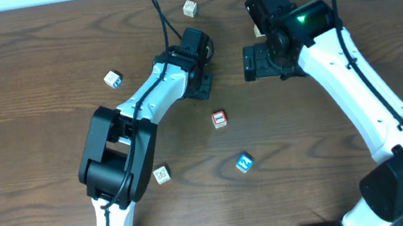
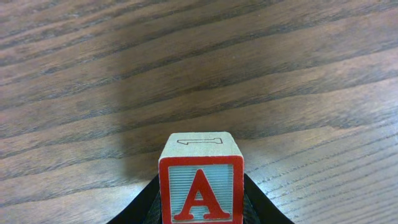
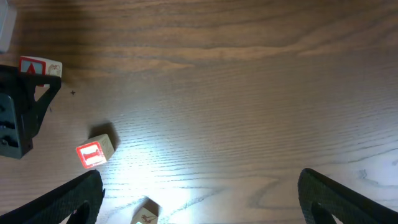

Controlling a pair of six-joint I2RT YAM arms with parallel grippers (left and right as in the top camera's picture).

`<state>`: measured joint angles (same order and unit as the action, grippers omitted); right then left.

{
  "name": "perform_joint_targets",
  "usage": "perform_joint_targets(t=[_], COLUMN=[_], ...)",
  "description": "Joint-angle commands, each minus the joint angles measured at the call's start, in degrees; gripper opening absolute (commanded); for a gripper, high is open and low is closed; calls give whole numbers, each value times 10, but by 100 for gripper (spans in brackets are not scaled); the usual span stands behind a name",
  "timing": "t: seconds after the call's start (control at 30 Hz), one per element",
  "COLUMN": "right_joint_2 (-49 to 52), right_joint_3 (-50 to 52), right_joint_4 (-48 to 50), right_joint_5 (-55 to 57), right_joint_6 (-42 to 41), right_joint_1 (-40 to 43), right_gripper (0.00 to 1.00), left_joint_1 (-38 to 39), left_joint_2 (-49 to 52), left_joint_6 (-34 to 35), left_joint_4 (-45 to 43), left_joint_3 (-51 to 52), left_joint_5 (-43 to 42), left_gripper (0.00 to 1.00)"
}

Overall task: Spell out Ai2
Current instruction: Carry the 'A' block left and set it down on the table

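Observation:
My left gripper (image 2: 202,210) is shut on a wooden block with a red letter A (image 2: 201,186) and holds it just above the table. In the overhead view the left gripper (image 1: 200,87) is at the table's middle back and hides the block. The A block also shows in the right wrist view (image 3: 40,66). A red block marked I (image 1: 219,118) lies just in front of the left gripper and shows in the right wrist view (image 3: 94,152). My right gripper (image 1: 249,63) is open and empty above bare wood (image 3: 200,180), to the right of the left gripper.
Loose letter blocks lie around: a blue one (image 1: 243,162), a pale one (image 1: 162,173), one at the left (image 1: 113,79) and one at the back (image 1: 190,8). A tan block (image 3: 146,214) sits at the bottom edge of the right wrist view.

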<state>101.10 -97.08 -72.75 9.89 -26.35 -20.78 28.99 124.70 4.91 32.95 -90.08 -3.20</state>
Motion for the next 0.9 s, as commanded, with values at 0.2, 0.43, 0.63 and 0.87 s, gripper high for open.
perform_joint_targets(t=[0.2, 0.43, 0.63, 0.87], right_joint_2=[-5, -5, -5, -5], right_joint_3=[-2, -2, -2, -2], right_joint_4=[-2, -4, -5, -17], right_joint_5=[2, 2, 2, 1], right_joint_6=[-4, -4, -4, -4], right_joint_1=[-3, -3, -3, -3], right_gripper=[99, 99, 99, 99], left_joint_1=[-14, -47, -77, -84], left_joint_2=[15, 15, 15, 15], left_joint_6=[44, 92, 63, 54], left_joint_4=[25, 78, 99, 119], left_joint_3=[-6, -6, -6, -6], left_joint_5=[102, 68, 18, 13], left_gripper=[26, 27, 27, 33])
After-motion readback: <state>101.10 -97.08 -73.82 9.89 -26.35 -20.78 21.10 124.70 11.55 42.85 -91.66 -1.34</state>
